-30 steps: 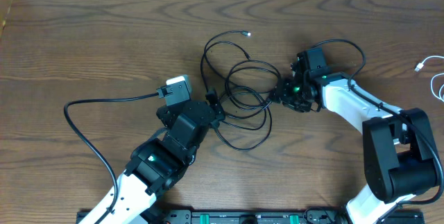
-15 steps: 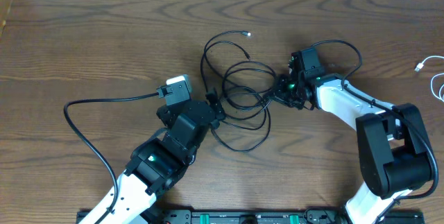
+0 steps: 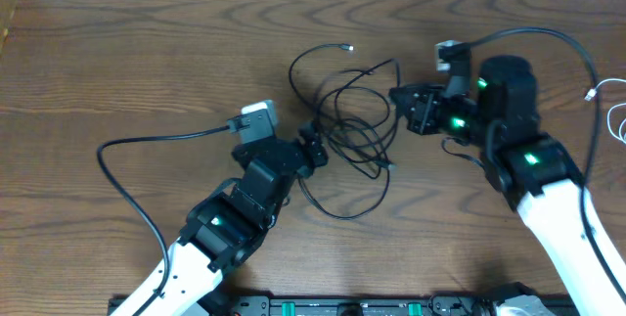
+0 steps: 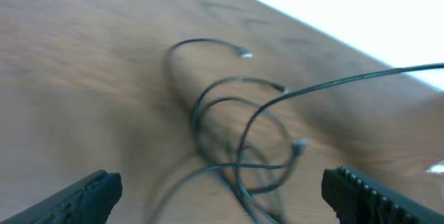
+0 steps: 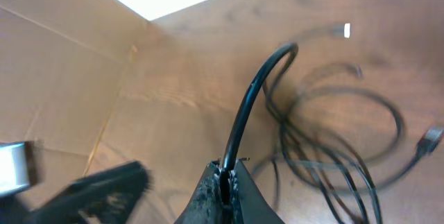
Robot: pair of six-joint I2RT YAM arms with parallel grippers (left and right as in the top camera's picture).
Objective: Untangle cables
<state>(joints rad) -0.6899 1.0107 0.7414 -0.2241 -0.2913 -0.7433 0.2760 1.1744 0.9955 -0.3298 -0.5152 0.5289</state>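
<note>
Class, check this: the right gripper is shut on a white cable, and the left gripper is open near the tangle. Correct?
No. The right gripper is shut on a black cable, not white, as the right wrist view shows. The left gripper is open near the tangle.

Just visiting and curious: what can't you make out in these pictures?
white cable: overhead, cut off by the right edge.
black cables: which strand crosses which; too thin overhead, blurred in the left wrist view.
right gripper: right wrist view, shut fingers hide the pinched strand below them.
</note>
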